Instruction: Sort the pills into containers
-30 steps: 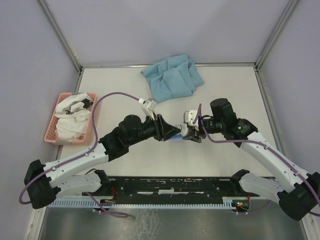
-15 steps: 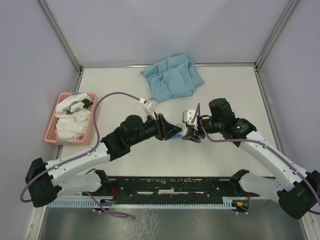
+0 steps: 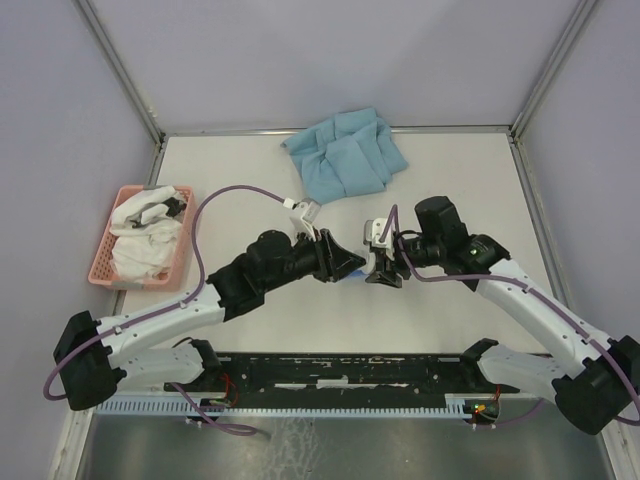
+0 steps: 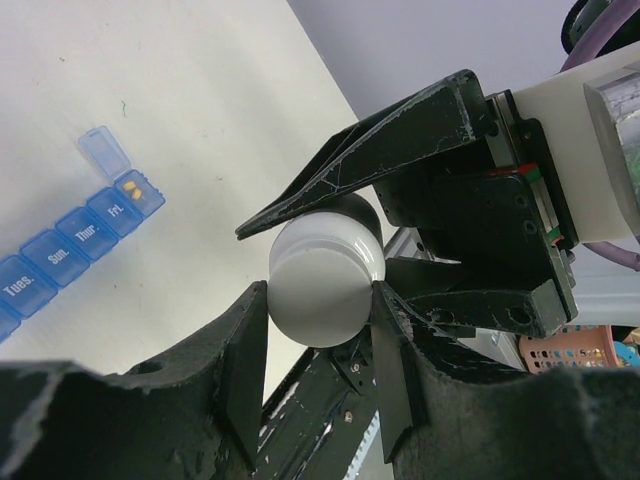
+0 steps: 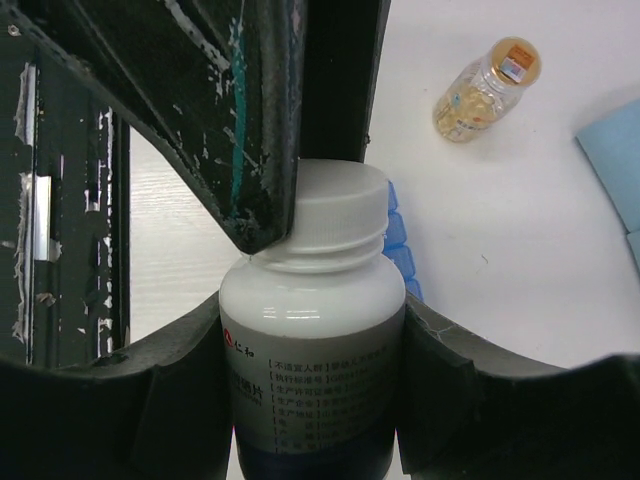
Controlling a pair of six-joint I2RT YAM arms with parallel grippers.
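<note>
At the centre of the table, my two grippers are sharing one white pill bottle.
My right gripper is clamping the bottle's body, jaws standing moderately spread around it. My left gripper is pinching the cap with narrow jaws. The blue pill organiser is lying flat on the table just beside the bottle. Its end compartment is standing open, lid tipped back, with yellow pills inside, while the neighbouring lids are sitting shut. A small clear bottle of yellow capsules is standing upright nearby. A blue cloth is resting at the far edge and a pink basket at the left.
</note>
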